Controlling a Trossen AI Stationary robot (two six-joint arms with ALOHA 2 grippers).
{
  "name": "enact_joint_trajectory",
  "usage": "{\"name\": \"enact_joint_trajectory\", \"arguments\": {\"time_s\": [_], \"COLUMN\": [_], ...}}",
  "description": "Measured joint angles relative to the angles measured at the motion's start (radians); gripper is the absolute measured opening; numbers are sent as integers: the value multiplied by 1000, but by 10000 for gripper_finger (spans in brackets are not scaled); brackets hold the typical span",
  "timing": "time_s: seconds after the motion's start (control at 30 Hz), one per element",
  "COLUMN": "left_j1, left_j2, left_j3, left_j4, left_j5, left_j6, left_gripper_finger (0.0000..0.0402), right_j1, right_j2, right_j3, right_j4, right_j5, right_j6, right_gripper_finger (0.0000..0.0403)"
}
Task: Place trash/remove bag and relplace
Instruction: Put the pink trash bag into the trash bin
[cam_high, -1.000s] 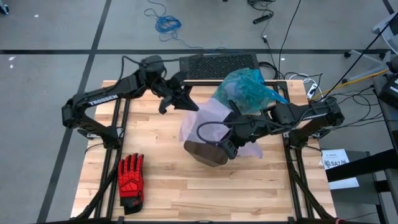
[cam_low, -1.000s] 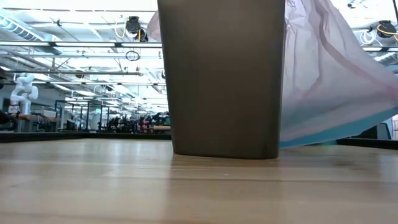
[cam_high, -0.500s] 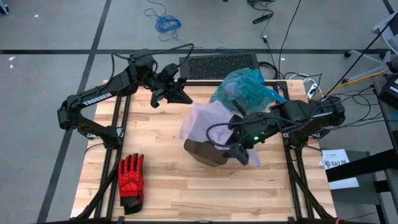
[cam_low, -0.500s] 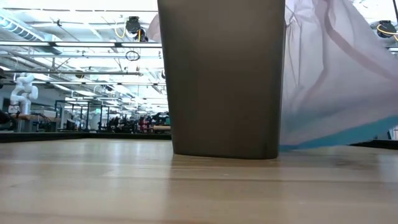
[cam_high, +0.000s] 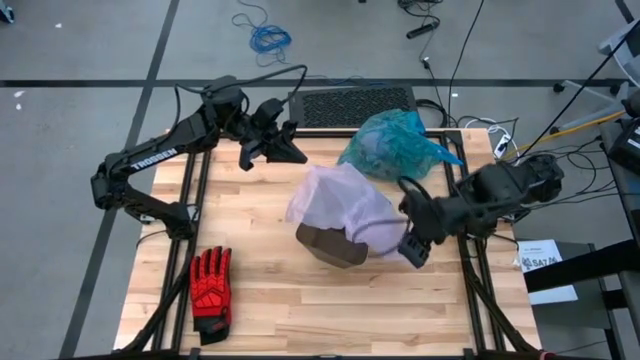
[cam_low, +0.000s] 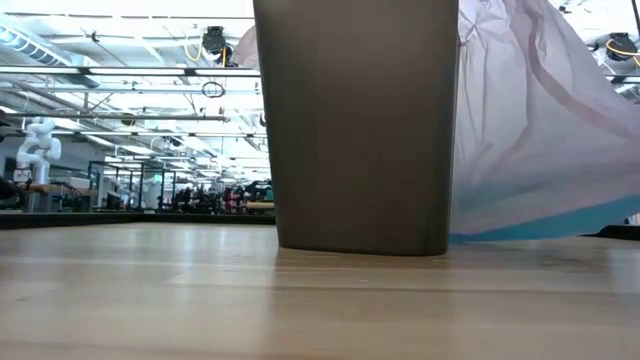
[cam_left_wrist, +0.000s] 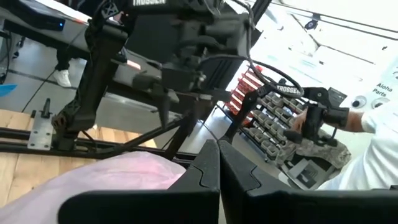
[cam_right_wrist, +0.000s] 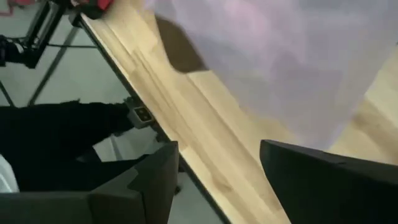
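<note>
Teal-green bag (cam_high: 397, 144) bunched and lying at far right of tabletop (cam_high: 260, 300), near the far edge, just beyond the lilac bag (cam_high: 345, 205). Lilac bag draped over brown bin (cam_high: 333, 245) mid-tabletop, partly covering its top; in low view hanging down the bin's right side (cam_low: 540, 130), blue rim near the tabletop. Left pincer (cam_high: 285, 148) raised over the far-left edge, fingers pressed together, holding nothing, clear of both bags. Right pincer (cam_high: 415, 247) just right of the bin at the lilac bag's right edge, fingers spread apart, nothing between them; touching the plastic or not: cannot tell. Red-and-black glove (cam_high: 211, 281) flat at near left, well apart from the bin.
</note>
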Motion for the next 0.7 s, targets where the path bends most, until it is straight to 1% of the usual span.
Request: {"name": "enact_joint_trajectory", "arguments": {"time_s": [0.1,0.13,0.27,0.3,0.43,0.5,0.63,0.7], "left_j1": [10,16,43,50,70,78,79,77], "left_j2": [-2,-4,-8,-8,-8,-8,-9,-12], "left_j3": [0,0,0,0,0,0,0,0], "left_j4": [0,-1,1,1,0,0,-1,0], "left_j5": [0,2,20,25,44,44,45,49], "left_j6": [0,0,0,0,0,0,-1,-12], "left_gripper_finger": [0,0,0,0,0,0,0,0], "right_j1": [70,90,160,173,209,221,256,281], "right_j2": [-3,-5,-22,-29,-50,-67,-88,-86], "right_j3": [-39,-61,-161,-189,-325,-400,-538,-588], "right_j4": [-48,-39,-36,-39,-29,29,208,241], "right_j5": [57,81,220,238,289,292,295,295], "right_j6": [94,114,205,222,322,348,349,351], "right_gripper_finger": [218,218,218,218,218,218,218,218]}}
